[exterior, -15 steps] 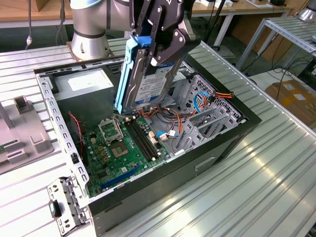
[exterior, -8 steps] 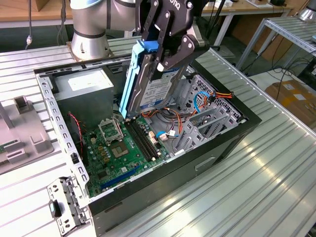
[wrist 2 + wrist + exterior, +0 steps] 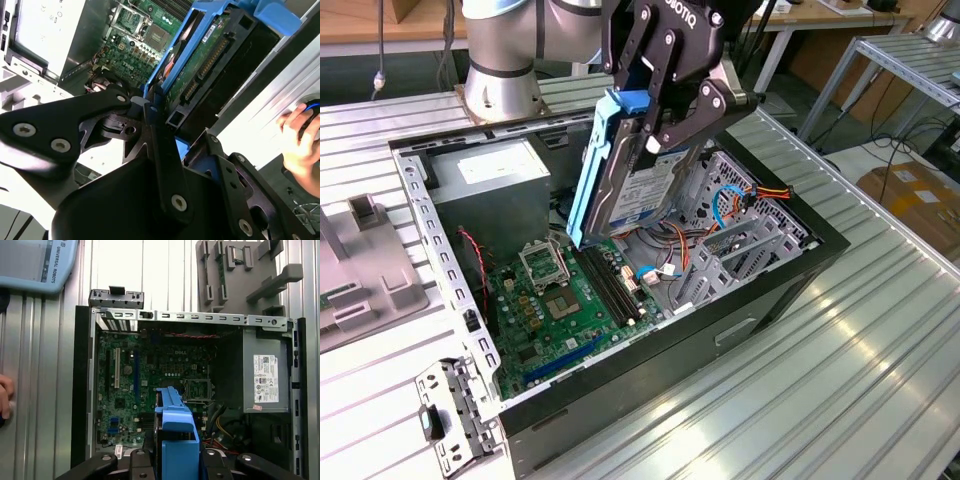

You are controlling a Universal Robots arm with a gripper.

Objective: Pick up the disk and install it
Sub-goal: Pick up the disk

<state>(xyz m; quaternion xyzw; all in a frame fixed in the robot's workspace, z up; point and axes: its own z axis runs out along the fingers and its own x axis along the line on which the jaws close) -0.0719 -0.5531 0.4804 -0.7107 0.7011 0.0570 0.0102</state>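
Observation:
The disk (image 3: 638,185) hangs tilted on edge above the open computer case (image 3: 775,290), its lower corner just over the motherboard (image 3: 555,300). It is a silver drive with a white and blue label, edged by blue plastic rails (image 3: 595,160). My gripper (image 3: 658,118) is shut on its upper end. The second wrist view shows the disk's green circuit-board underside (image 3: 200,65) between the black fingers (image 3: 152,117). In the first wrist view the disk's blue rail (image 3: 175,427) stands on end over the motherboard (image 3: 150,375).
A grey power-supply box (image 3: 490,185) fills the case's far corner. A metal drive cage (image 3: 745,235) with coloured cables sits at the exterior view's right. A grey fixture (image 3: 360,270) lies beside the case. A person's hand (image 3: 300,132) rests near the table edge.

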